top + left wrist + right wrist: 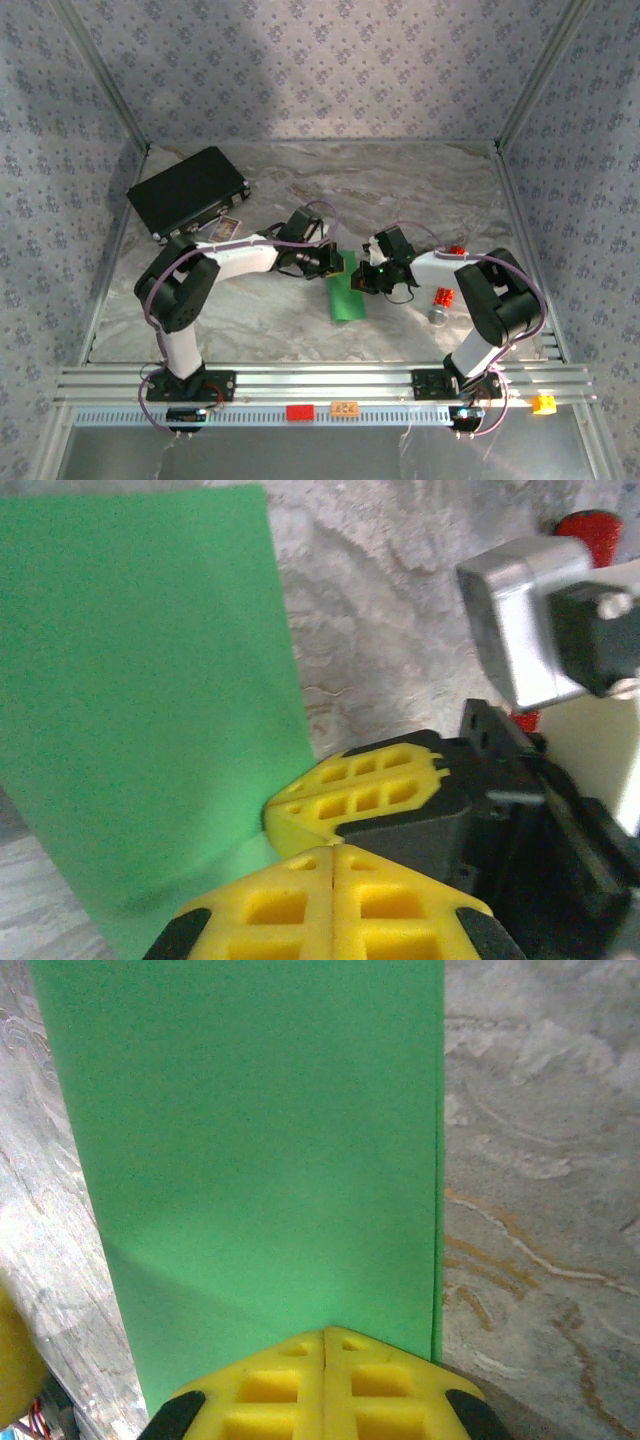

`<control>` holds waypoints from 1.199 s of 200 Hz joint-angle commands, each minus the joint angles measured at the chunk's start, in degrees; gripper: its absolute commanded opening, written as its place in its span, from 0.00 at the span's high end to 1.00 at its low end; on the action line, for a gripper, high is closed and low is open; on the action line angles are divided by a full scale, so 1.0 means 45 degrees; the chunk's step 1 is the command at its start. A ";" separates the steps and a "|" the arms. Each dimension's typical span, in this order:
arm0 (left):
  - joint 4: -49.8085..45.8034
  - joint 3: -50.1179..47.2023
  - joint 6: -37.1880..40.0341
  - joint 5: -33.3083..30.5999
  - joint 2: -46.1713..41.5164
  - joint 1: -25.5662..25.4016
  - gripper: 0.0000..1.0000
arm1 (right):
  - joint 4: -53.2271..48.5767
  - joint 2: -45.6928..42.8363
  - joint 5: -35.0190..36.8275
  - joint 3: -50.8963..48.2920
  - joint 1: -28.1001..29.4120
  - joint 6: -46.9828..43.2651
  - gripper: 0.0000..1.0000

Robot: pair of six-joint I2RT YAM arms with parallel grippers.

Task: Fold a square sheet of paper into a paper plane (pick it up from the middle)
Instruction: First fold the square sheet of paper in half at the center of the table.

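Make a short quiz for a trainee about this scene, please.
1. True or false: the thin bright-green sheet of paper lies as an open, flat square.
2. Where does the black rectangular case lie in the top view? A far left, B near right, C centre.
3. What do the yellow fingers of the right gripper clamp?

Key: 1 false, it is a narrow folded strip; 2 A; 3 an edge of the green paper.
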 commanded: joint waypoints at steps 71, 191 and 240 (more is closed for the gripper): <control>-0.0340 -0.0405 0.0658 -0.0077 0.0901 0.0075 1.00 | -0.1336 0.0816 0.1467 -0.0651 -0.0097 0.0179 1.00; -0.0169 -0.1400 0.1295 -0.0972 0.0391 0.0479 1.00 | -0.1443 0.0469 0.1734 -0.0821 -0.0076 0.0219 1.00; -0.0554 0.0137 0.1543 -0.0633 0.0744 0.0829 1.00 | -0.1537 0.0485 0.1801 -0.0816 -0.0087 0.0209 1.00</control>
